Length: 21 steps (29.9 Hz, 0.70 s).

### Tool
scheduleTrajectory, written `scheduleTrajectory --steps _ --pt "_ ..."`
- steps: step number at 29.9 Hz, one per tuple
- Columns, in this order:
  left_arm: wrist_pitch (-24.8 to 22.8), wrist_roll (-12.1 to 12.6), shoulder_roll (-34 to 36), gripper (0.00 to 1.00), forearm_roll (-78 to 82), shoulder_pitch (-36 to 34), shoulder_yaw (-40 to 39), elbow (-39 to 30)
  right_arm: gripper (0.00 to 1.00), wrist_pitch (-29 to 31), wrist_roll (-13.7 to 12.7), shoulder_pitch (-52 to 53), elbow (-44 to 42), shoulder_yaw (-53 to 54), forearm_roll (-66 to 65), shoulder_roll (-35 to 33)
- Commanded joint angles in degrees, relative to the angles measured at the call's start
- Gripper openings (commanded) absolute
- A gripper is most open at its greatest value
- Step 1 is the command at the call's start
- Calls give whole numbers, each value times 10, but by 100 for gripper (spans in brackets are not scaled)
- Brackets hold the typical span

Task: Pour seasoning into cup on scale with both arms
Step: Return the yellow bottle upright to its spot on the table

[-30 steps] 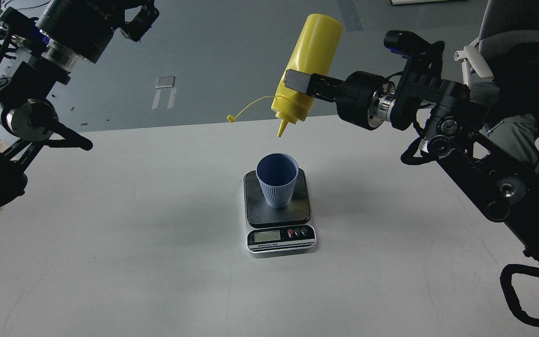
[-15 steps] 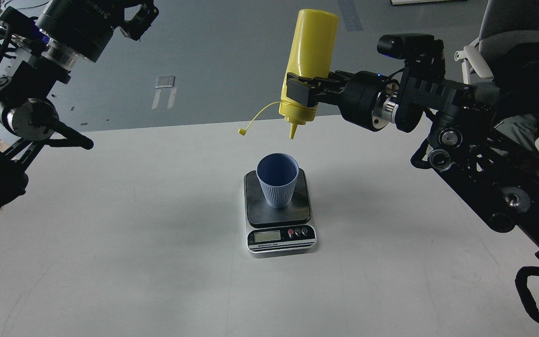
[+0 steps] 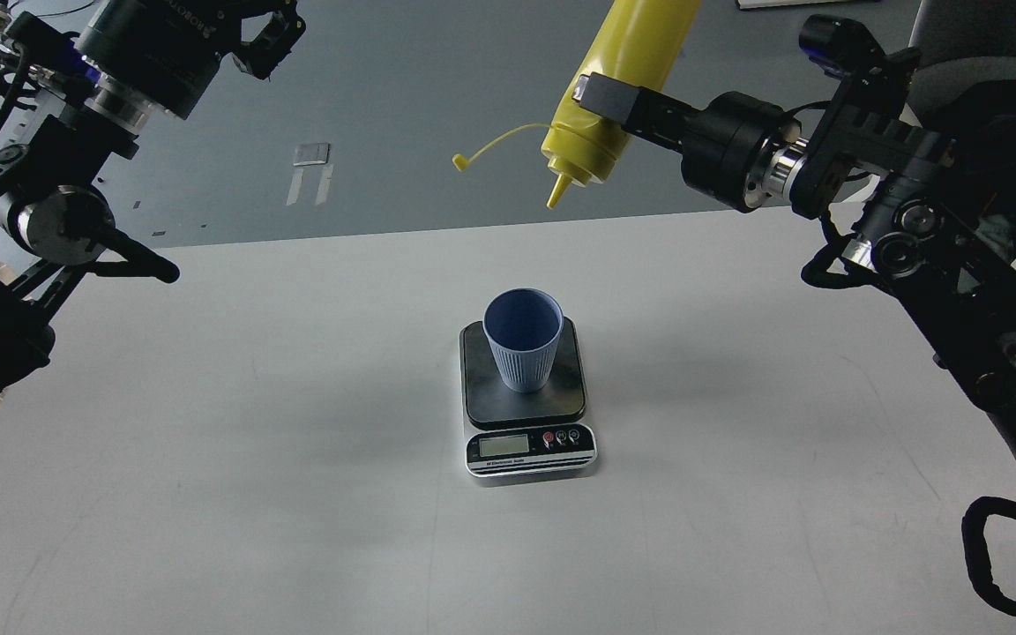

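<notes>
The light-blue ribbed cup (image 3: 522, 342) stands upright on the dark plate of the scale (image 3: 526, 401) at the table's middle. My right gripper (image 3: 607, 104) is shut on the yellow seasoning bottle (image 3: 624, 81), held high, upside down and tilted, its nozzle (image 3: 557, 191) pointing down-left, above and behind the cup. The cap strap (image 3: 495, 145) hangs open to the left. My left gripper (image 3: 268, 33) is raised at the top left, far from the cup, its fingers out of view beyond the frame edge.
The white table (image 3: 296, 459) spreads around the scale. Its far edge runs just behind the scale, with grey floor beyond. My left arm's elbow (image 3: 67, 229) hangs over the table's left edge. A grey chair (image 3: 984, 53) stands behind my right arm.
My right gripper has lifted the bottle up and to the right, and tilted it more; the nozzle is now higher above the cup. The left arm has barely moved.
</notes>
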Motion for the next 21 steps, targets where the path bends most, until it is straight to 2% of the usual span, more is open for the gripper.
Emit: scheduleTrajectory --steps 1,3,6,8,10,12,15,17,18,21 --pt "-2 0 2 98 28 -1 0 0 0 -26 -36 -20 -6 72 202 12" --pt "-7 0 2 98 39 -1 -1 0 0 -76 -43 -33 -3 98 335 15" --pt "-12 0 1 98 40 1 1 -1 0 -88 -37 -66 2 140 462 17" --pt "-13 0 1 98 41 1 1 -1 0 -87 -37 -83 2 163 499 20" --pt "-14 0 2 98 41 4 2 -1 0 -74 -38 -104 2 194 545 33" --pt "-14 0 4 98 52 7 3 -1 0 -37 -39 -131 -4 210 610 44" --pt "-16 0 5 98 68 8 3 0 0 -19 -38 -159 -4 214 636 46" --pt "-21 0 7 98 87 8 5 -1 0 5 -36 -203 -10 220 664 73" --pt "-22 0 11 98 95 8 9 -1 0 9 -36 -223 -25 223 669 95" --pt "-23 0 15 98 99 8 20 -1 0 9 -36 -248 -46 224 669 97"
